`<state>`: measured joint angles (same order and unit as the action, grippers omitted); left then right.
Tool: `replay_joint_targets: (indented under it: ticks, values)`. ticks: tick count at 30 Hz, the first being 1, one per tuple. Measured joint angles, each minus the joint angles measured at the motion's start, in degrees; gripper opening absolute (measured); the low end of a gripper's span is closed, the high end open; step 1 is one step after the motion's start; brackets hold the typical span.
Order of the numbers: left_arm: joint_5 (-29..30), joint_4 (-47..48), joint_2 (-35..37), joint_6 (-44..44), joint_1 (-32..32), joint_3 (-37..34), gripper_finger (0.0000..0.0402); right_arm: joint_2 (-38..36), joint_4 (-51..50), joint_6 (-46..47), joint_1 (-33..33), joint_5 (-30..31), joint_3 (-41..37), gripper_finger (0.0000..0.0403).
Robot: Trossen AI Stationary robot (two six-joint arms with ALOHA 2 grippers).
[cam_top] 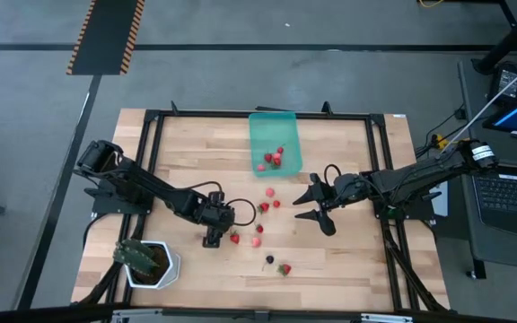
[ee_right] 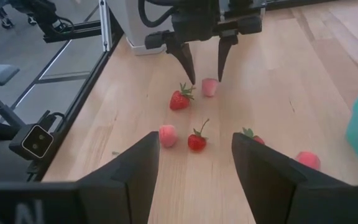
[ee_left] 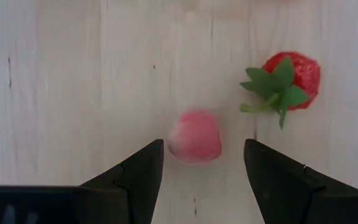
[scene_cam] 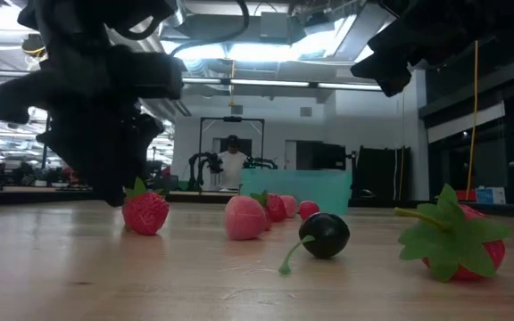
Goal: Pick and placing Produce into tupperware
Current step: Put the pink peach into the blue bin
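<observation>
Produce lies scattered on the wood of the table (cam_top: pixel 187 135), a few fruits already in the teal tupperware (cam_top: pixel 274 135) at the far side, and one pale pink fruit (ee_left: pixel 194 135) sits between the spread fingers of my left gripper (ee_left: pixel 204 163), with a red strawberry (ee_left: pixel 292 71) just beside it. It looks light, soft and easily bruised, so I judge a gentle pinch across its round middle is best. My right gripper (cam_top: pixel 315 205) hovers open, right of the loose fruits.

Grey floor (cam_top: pixel 240 72), hazard-striped mat (cam_top: pixel 106 36), laptop (cam_top: pixel 510 202) at side, bright ceiling lights (scene_cam: pixel 266 49).
</observation>
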<state>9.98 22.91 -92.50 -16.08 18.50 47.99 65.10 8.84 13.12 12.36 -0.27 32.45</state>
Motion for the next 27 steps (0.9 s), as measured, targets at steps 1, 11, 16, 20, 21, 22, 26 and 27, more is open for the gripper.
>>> replay_joint_targets:
  ticks: [1,11,16,20,21,22,26,27]
  values:
    - [0.03,-0.07,-0.15,0.00,0.00,0.00,0.0215,0.00,-0.04,0.08,0.02,0.00,0.00,0.0204]
    - [1.31,-2.55,-0.23,0.13,-0.35,0.00,0.0215,0.00,-0.09,0.09,1.46,0.00,0.00,0.0204]
    - [1.36,-2.60,-0.23,0.13,-0.38,0.00,0.0215,0.00,-0.10,0.10,2.45,0.00,0.00,0.0204]
    - [1.36,-2.64,-0.23,0.11,-0.39,0.00,0.0215,0.00,-0.10,0.10,2.97,0.00,0.00,0.0204]
    - [1.36,-2.77,-0.30,0.10,-0.39,0.00,0.0215,0.00,-0.10,0.10,2.97,0.00,0.00,0.0204]
    - [1.36,-3.31,-0.72,0.11,-0.37,0.00,0.0215,0.00,-0.10,0.12,2.97,0.00,0.00,0.0204]
    - [1.33,-3.72,-2.92,0.10,-0.37,0.00,0.0215,0.00,-0.10,0.22,2.96,0.00,0.00,0.0204]
    - [1.32,-3.40,-3.54,0.09,-0.38,-0.01,0.0215,0.00,-0.09,0.25,2.95,0.00,0.00,0.0204]
